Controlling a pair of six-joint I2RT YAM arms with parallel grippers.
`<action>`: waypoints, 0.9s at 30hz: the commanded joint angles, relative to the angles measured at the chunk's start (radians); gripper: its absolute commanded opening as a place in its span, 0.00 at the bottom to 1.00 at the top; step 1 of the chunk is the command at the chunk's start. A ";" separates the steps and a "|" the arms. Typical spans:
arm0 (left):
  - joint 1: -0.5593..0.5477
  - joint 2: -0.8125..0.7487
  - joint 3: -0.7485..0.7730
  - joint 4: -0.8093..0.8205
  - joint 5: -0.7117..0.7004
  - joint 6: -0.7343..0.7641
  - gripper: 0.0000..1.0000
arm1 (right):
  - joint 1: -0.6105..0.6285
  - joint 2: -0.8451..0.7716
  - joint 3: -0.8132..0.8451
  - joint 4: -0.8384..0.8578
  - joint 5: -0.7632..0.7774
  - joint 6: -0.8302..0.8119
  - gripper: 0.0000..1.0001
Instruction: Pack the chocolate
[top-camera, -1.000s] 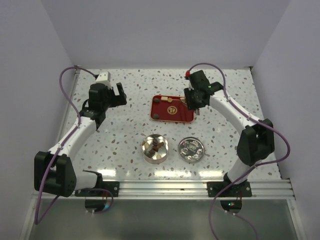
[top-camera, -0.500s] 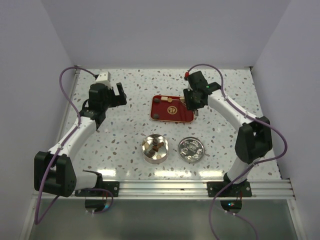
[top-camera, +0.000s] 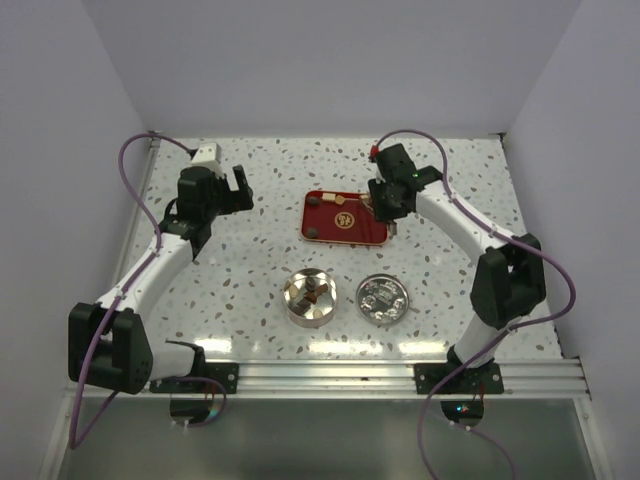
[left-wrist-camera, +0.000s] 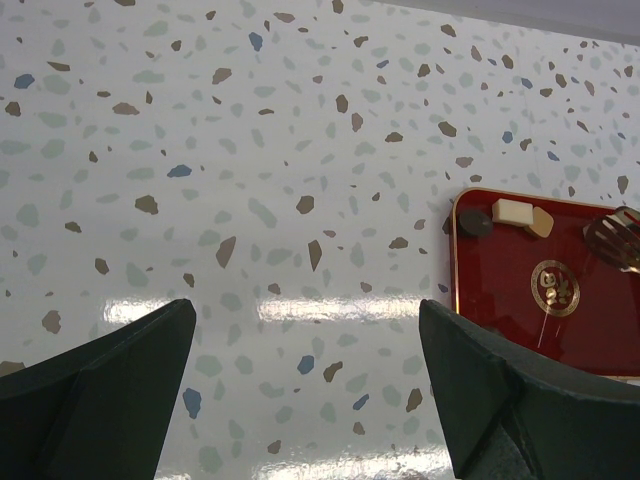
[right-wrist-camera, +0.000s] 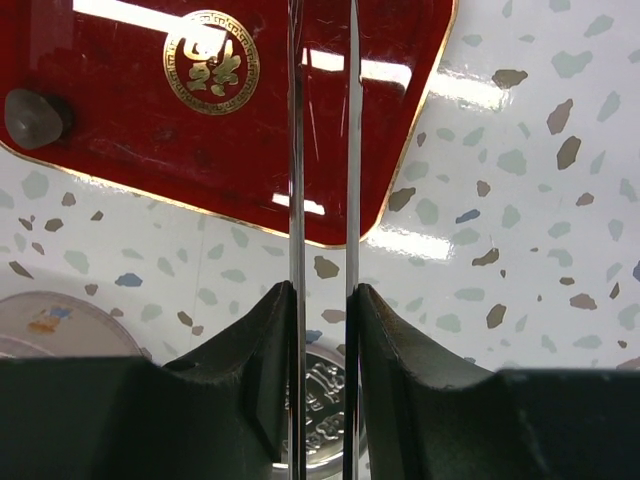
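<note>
The red tray (top-camera: 345, 222) lies mid-table with chocolate pieces on it. In the left wrist view a dark round piece (left-wrist-camera: 475, 224), a cream square (left-wrist-camera: 511, 212) and a tan piece (left-wrist-camera: 541, 222) sit in one corner of the tray. Another dark round piece (right-wrist-camera: 35, 117) shows in the right wrist view. My right gripper (top-camera: 388, 205) (right-wrist-camera: 320, 295) is shut on metal tongs (right-wrist-camera: 296, 150), whose tips (left-wrist-camera: 614, 238) hang over the tray. My left gripper (top-camera: 240, 185) (left-wrist-camera: 310, 380) is open over bare table left of the tray. The round tin (top-camera: 309, 297) holds some brown pieces.
The tin's shiny lid (top-camera: 382, 298) lies right of the tin, near the front. White walls close in the speckled table (top-camera: 250, 250) at the back and both sides. A metal rail (top-camera: 330, 375) runs along the near edge.
The right arm is still over the tray's right end with the tongs. The left arm has not moved.
</note>
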 joint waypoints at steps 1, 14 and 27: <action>0.005 -0.004 0.031 0.016 0.006 -0.007 1.00 | 0.003 -0.099 0.007 -0.003 0.006 -0.004 0.25; 0.005 -0.004 0.033 0.014 0.007 -0.007 1.00 | 0.011 -0.303 -0.027 -0.112 -0.225 -0.073 0.25; 0.004 -0.004 0.036 0.011 0.007 -0.007 1.00 | 0.184 -0.441 -0.102 -0.238 -0.423 -0.086 0.25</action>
